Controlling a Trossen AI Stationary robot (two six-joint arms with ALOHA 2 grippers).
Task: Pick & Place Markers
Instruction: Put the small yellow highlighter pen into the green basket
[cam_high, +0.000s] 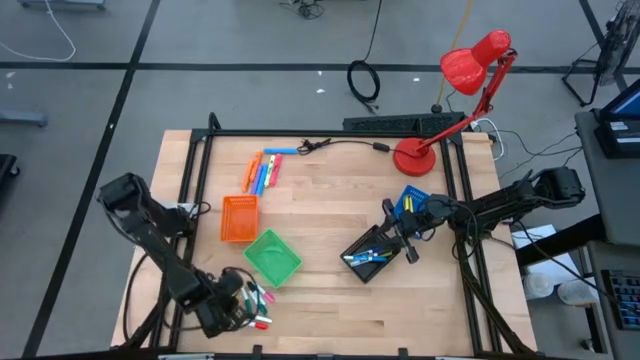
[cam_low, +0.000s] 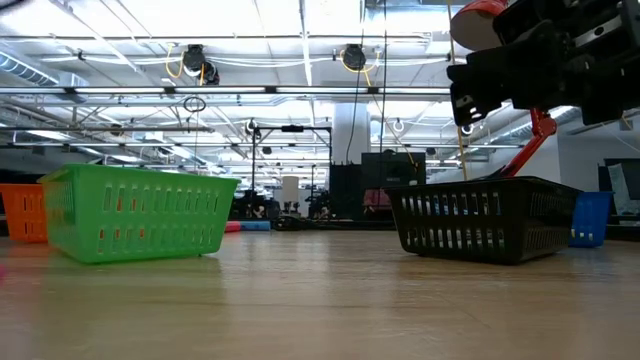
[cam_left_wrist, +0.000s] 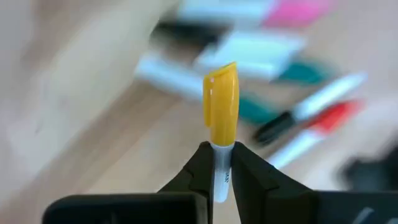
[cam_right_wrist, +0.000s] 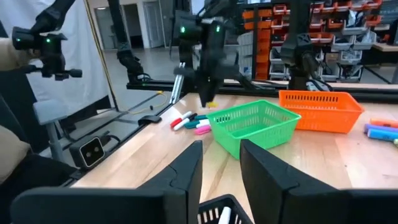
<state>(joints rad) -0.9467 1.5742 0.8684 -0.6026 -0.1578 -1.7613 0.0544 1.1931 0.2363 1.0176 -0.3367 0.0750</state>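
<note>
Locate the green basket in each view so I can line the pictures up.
High view: green basket left of centre, just below the orange basket.
Low view: at left, on the table, orange basket behind it at the picture's edge.
Left wrist view: not in it.
Right wrist view: centre, orange basket beyond it.
Shared landmark: the orange basket next to it.

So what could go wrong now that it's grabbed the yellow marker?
The left gripper pinches the yellow-capped marker only at its white end, so it might tilt or slip out on the way. The other markers lie close underneath, so a low swing could scatter them. The green basket sits right beside that pile and could get bumped. The right gripper hangs over the black basket.
</note>
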